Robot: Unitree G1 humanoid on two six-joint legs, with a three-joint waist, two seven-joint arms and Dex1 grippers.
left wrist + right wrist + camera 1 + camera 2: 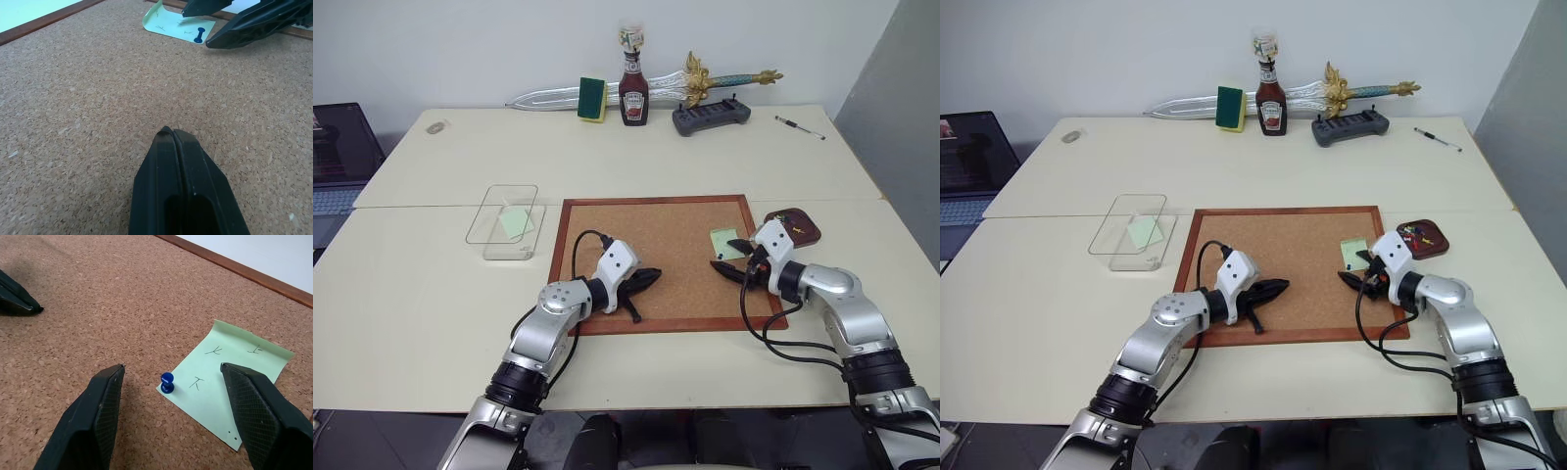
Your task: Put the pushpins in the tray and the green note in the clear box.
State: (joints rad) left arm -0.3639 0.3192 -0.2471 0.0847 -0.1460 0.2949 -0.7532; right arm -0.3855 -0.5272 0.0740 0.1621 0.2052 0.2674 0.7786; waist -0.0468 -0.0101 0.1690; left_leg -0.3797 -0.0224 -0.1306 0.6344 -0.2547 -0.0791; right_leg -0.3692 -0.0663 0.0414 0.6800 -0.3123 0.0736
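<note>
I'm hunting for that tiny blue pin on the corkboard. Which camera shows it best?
The right wrist view: the blue pushpin stands large at the corner of the green note, between the open right jaws. The left wrist view shows it small and distant. In the left eye view it is just a tiny dark dot.

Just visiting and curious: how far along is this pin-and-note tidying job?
Partly done. One green note lies in the clear box, and pins sit in the tray. The open right gripper straddles a blue pushpin holding another note to the corkboard. Both remain.
</note>
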